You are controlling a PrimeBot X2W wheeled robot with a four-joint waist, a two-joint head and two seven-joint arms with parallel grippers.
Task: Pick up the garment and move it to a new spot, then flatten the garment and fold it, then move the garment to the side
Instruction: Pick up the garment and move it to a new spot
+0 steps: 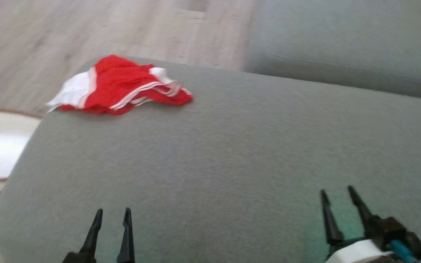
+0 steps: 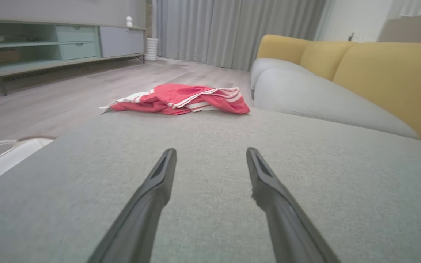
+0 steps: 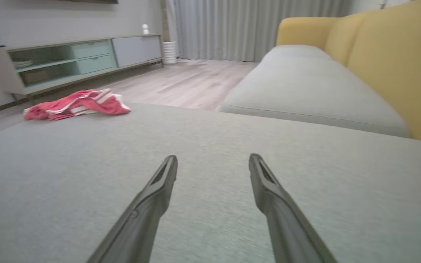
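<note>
Away left, garment (image 1: 119, 86) hugging cushion (image 1: 232, 153) edge

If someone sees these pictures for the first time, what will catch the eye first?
The red and white garment stands out, crumpled near the far left edge of the grey cushion. In front, the left gripper and right gripper are open and empty. Yellow backrests stand at the right of both wrist views.
</note>
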